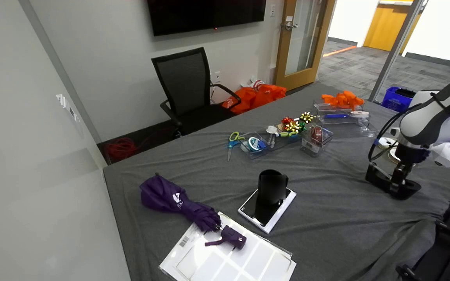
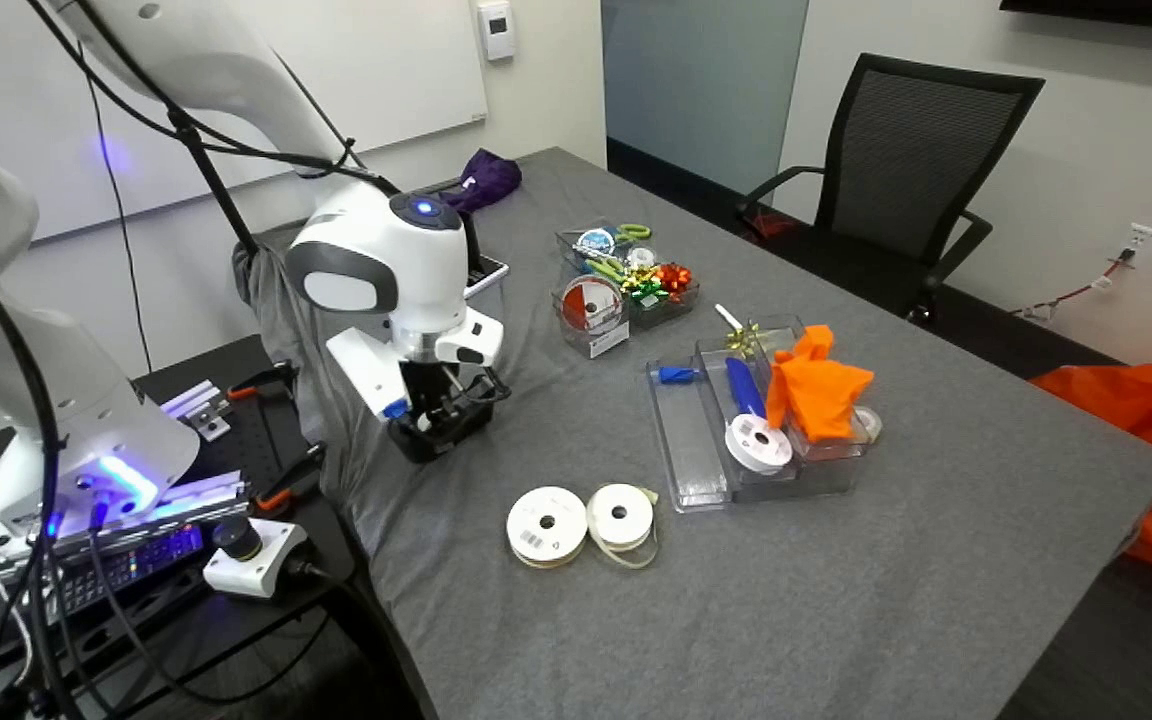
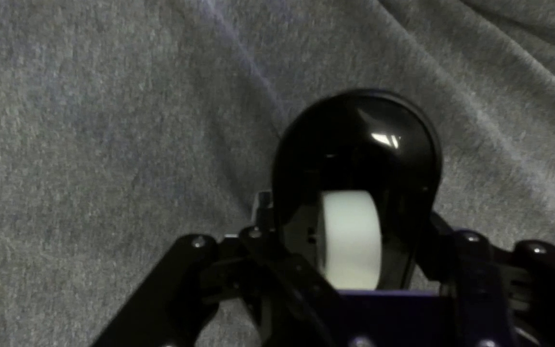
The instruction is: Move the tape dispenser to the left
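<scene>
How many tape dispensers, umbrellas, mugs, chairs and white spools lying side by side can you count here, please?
Tape dispenser: 1
Purple umbrella: 1
Black mug: 1
Mesh-backed chair: 1
White spools: 2
Total: 6

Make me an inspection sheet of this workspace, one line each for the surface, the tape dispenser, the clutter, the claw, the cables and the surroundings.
Surface: gray cloth, with folds showing in the wrist view.
Job's things: black tape dispenser holding a white tape roll; it appears to rest on the cloth.
Clutter: black mug on a white-edged tablet; purple umbrella partly on white sheets; scissors; white spools; clear trays.
Claw: straddles the dispenser; it most likely grips it.
Cables: black cables hang by the arm's base; others loop near the claw.
Surroundings: mesh-backed chair, orange bags, wall screen.
</scene>
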You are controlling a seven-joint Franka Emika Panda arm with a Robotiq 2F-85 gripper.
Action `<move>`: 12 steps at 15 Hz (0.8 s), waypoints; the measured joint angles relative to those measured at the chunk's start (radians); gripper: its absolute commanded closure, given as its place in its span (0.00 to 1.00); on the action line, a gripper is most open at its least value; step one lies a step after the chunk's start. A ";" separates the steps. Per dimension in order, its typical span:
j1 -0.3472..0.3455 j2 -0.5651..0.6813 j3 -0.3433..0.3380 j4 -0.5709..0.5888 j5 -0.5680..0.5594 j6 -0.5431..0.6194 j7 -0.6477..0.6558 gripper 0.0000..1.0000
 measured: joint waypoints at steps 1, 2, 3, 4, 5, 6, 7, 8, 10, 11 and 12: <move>0.000 0.001 0.000 0.003 0.000 0.000 0.004 0.60; 0.000 0.003 0.000 0.005 -0.001 0.000 0.008 0.60; 0.000 0.004 0.000 0.007 -0.001 0.000 0.012 0.60; 0.000 0.005 0.000 0.009 -0.001 0.000 0.015 0.60; 0.000 0.005 0.000 0.011 -0.001 0.000 0.016 0.60; 0.000 0.006 0.000 0.012 -0.001 0.000 0.016 0.60; 0.000 0.006 0.000 0.012 -0.001 0.000 0.016 0.60; 0.000 0.006 0.000 0.012 -0.001 0.000 0.016 0.60; 0.000 0.003 0.004 0.011 -0.001 -0.001 0.014 0.60; 0.000 -0.001 0.009 0.007 0.000 -0.002 0.010 0.60; 0.000 -0.011 0.017 0.002 0.004 -0.005 0.007 0.60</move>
